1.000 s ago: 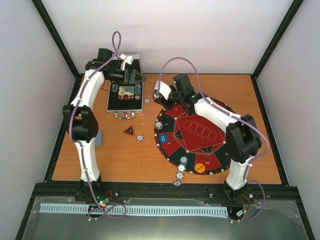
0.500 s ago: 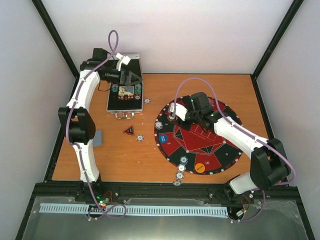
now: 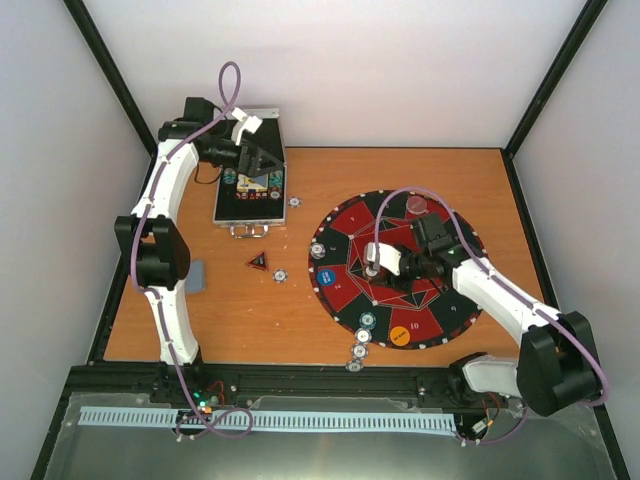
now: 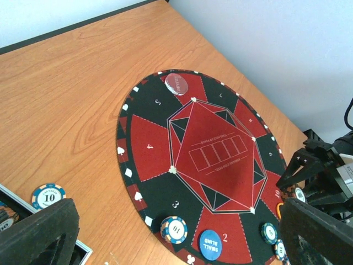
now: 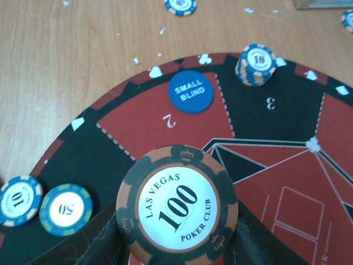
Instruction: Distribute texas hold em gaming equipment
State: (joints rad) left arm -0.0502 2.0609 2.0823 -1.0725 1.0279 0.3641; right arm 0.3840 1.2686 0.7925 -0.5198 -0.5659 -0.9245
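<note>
Progress: few chips [image 5: 255, 63] on mat [image 5: 138, 127]; you've most seats left
Right gripper [image 5: 176, 240]: pinches 100 chip [image 5: 177, 203]
Left gripper [image 3: 262, 160]: wide apart, empty

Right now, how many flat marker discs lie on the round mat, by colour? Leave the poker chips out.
Blue disc: 1
Orange disc: 1
Clear pinkish disc: 1
Total: 3, all lying on the round mat.
</note>
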